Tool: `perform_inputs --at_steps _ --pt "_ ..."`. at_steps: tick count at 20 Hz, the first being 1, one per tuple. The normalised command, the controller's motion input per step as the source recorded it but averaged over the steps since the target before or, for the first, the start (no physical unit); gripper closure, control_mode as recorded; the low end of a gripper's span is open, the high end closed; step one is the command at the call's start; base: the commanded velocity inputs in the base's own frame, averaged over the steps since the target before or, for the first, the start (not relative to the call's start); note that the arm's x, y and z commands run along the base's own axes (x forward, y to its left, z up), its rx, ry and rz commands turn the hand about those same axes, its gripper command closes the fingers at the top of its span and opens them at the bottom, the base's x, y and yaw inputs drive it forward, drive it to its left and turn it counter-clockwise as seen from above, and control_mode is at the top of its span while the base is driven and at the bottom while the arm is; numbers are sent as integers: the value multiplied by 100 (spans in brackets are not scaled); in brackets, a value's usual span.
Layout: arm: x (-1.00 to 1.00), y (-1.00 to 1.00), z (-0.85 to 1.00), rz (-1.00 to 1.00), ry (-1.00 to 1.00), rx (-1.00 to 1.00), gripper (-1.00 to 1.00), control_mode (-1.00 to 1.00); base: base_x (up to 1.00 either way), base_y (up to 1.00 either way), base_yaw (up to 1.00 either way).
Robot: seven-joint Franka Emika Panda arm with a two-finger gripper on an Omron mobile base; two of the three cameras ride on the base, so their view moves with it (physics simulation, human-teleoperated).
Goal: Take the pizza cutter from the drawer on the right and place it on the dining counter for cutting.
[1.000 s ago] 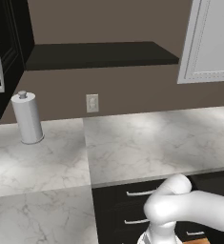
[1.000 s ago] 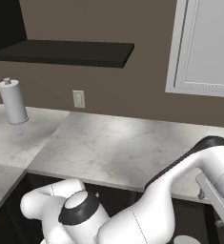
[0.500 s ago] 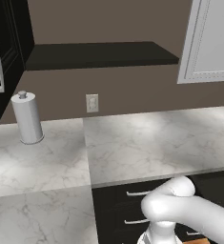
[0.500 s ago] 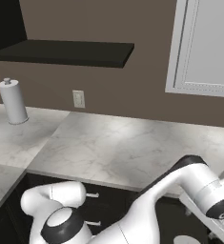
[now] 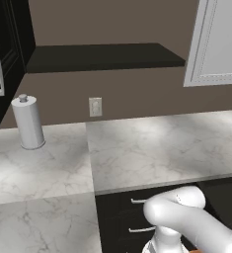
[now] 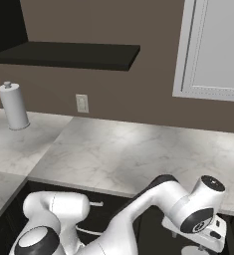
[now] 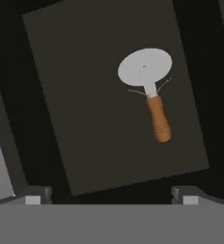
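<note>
The pizza cutter [image 7: 151, 93] lies flat on the dark floor of the open drawer [image 7: 85, 105]. Its silvery wheel [image 7: 145, 67] points toward the top of the hand view and its brown wooden handle [image 7: 158, 119] toward the bottom. My gripper [image 7: 111, 195] hangs above the drawer, open, with nothing between its fingertips [image 7: 37, 194]. The cutter sits up and to the right of the gap between them. In the right base view my wrist [image 6: 198, 219] is bent down below the worktop's front edge at the lower right. The dining counter is out of view.
An L-shaped marble worktop [image 5: 152, 148] runs along a brown wall with a socket [image 5: 95, 106]. A paper towel roll [image 5: 27, 122] stands at its left. Above are a dark shelf [image 5: 102, 55] and a white cabinet door [image 5: 218, 44]. Black drawer fronts with silver handles [image 5: 137, 201] sit below.
In the right base view my wrist has come down and in from the right edge, settling lower in front of the worktop. The gripper has stayed open.
</note>
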Motion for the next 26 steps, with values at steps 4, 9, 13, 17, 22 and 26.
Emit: perform_inputs --at_steps 4,9,13,17,22,26 --pt "0 0 -45 32 0 -3 -100 -100 0 0 0" --pt "2 0 -35 20 -4 -1 -100 -100 0 0 0" --pt "5 0 -18 1 0 0 -100 -100 0 0 0" --pt "6 0 -26 0 0 0 -100 -100 0 0 0" --pt "9 0 -18 0 0 0 -100 -100 0 0 0" --pt "19 0 -19 -1 0 0 -100 -100 0 0 0"
